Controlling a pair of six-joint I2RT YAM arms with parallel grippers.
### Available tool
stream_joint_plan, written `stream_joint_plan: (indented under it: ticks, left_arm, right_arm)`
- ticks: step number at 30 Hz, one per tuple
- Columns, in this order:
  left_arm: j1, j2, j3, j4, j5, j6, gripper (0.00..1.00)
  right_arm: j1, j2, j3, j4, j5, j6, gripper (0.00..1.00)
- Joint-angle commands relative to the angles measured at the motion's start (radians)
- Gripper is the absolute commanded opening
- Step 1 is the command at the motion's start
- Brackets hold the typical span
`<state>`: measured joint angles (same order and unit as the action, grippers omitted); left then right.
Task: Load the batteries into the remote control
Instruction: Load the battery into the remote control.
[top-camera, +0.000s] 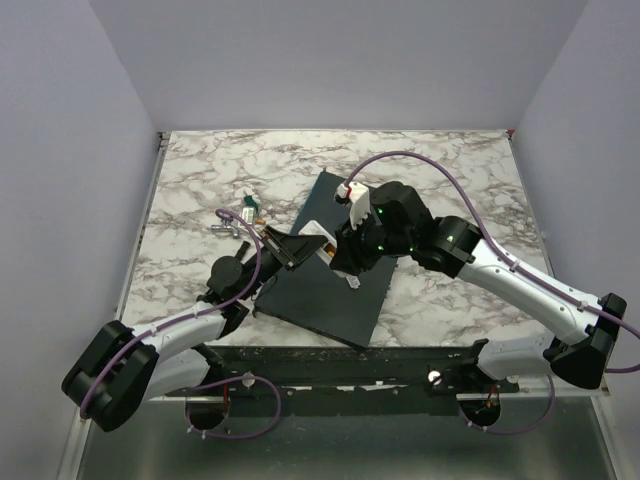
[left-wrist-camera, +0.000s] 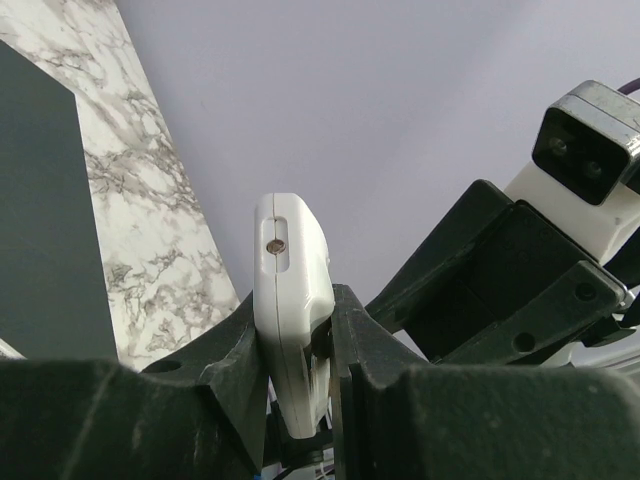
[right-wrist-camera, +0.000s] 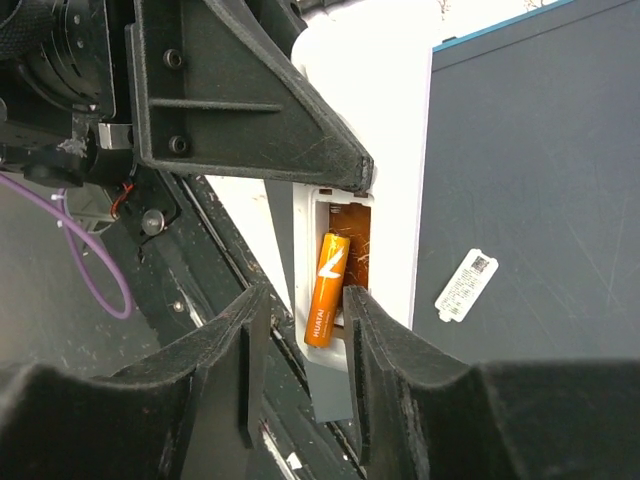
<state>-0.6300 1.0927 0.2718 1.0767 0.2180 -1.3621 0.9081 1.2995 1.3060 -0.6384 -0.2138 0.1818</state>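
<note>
Right wrist showed your right claw (right-wrist-camera: 305, 300) spread around a battery (right-wrist-camera: 328, 290) tilted in the remote control (right-wrist-camera: 400, 230) your left claw (left-wrist-camera: 297, 330) pinched; seating it probably needed pressing.

top cam: high, behind the arm bases, looks down on the whole marble table (top-camera: 200, 180). left wrist cam: tight, looks up along the remote control (left-wrist-camera: 290, 300) toward the wall (left-wrist-camera: 420, 100). right wrist cam: tight, looks down into the remote's bay. shared by all three: remote, dark slab (top-camera: 320, 298)
</note>
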Motion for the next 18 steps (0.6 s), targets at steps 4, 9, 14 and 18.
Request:
stream_joint_plan:
  ticks: [4,9,14,18]
  left_arm:
    - [-0.004,0.009,-0.002,0.082,0.022,-0.014,0.0]
    - [-0.004,0.01,-0.004,0.088,0.023,-0.017,0.0]
    - [-0.003,0.006,-0.008,0.091,0.021,-0.023,0.0]
    - [-0.003,0.001,-0.007,0.085,0.023,-0.022,0.0]
  right_arm:
    - [-0.001,-0.044,0.013,0.011,0.043,-0.011,0.46]
    - [-0.002,-0.074,-0.001,0.036,0.069,-0.004,0.48]
    - [-0.002,-0.111,-0.027,0.046,0.08,0.007,0.49]
    - [-0.002,-0.147,-0.072,0.057,0.051,0.013,0.41]
